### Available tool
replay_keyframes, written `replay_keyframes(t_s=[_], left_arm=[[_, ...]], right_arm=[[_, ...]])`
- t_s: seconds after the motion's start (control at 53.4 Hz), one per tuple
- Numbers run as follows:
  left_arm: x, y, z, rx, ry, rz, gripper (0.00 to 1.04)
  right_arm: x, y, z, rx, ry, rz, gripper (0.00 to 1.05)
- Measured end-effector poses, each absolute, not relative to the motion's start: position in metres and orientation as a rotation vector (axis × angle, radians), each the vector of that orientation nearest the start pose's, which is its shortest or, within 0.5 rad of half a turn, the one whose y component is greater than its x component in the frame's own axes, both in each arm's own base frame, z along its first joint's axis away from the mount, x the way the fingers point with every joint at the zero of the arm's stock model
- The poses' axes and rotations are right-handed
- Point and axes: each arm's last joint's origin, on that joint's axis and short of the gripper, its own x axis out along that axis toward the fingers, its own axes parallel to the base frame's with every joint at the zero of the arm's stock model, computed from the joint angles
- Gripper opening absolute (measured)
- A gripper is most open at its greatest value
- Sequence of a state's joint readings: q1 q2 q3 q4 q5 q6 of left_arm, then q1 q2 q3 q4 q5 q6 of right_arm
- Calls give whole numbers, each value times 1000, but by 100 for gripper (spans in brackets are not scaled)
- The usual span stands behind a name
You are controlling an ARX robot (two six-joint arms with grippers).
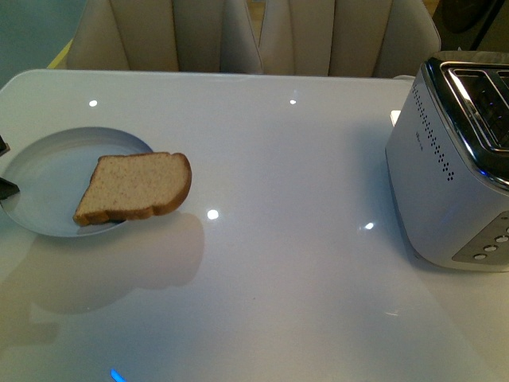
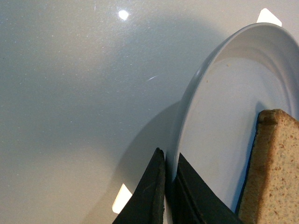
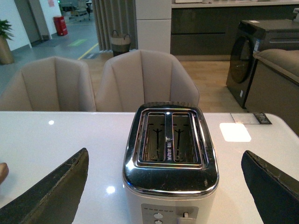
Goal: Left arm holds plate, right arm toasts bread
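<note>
A pale blue-grey plate (image 1: 56, 171) is lifted a little above the white table at the left, casting a shadow below. The slice of brown bread (image 1: 135, 187) lies on it, overhanging the plate's right rim. My left gripper (image 2: 170, 161) is shut on the plate (image 2: 224, 112) at its rim, with the bread (image 2: 273, 172) close beside the fingers. In the front view only the dark tips of the left gripper (image 1: 6, 167) show at the left edge. My right gripper (image 3: 166, 165) stands open, its fingers wide apart either side of the toaster; it does not show in the front view.
A white and chrome two-slot toaster (image 1: 457, 159) stands at the table's right side; its slots (image 3: 166, 137) are empty and its lever (image 3: 186, 216) faces my right gripper. Beige chairs (image 1: 254, 36) line the far table edge.
</note>
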State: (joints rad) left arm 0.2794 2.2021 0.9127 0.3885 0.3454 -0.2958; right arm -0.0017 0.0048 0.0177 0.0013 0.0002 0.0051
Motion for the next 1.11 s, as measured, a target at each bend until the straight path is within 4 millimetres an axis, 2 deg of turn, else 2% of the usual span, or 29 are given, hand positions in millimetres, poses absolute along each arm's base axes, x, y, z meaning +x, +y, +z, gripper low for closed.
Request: replay_keyframes(t_s=[0.169, 0.356, 0.431, 0.487, 0.712, 0.993, 1.106], left_arm=[[349, 81, 50, -622, 842, 50, 3], [354, 56, 80, -627, 812, -10, 3], [356, 39, 92, -628, 815, -45, 3], [358, 19, 103, -628, 823, -86, 3], [366, -29, 126, -628, 828, -151, 3], [367, -91, 142, -648, 864, -218, 3], [365, -107, 150, -656, 862, -241, 3]], right_arm=[[97, 0, 169, 5, -14, -2, 96], [97, 0, 169, 5, -14, -2, 96], [97, 0, 169, 5, -14, -2, 96], [97, 0, 169, 5, -14, -2, 96], [97, 0, 169, 5, -14, -2, 96], [97, 0, 169, 5, -14, -1, 96], [97, 0, 169, 5, -14, -2, 96]])
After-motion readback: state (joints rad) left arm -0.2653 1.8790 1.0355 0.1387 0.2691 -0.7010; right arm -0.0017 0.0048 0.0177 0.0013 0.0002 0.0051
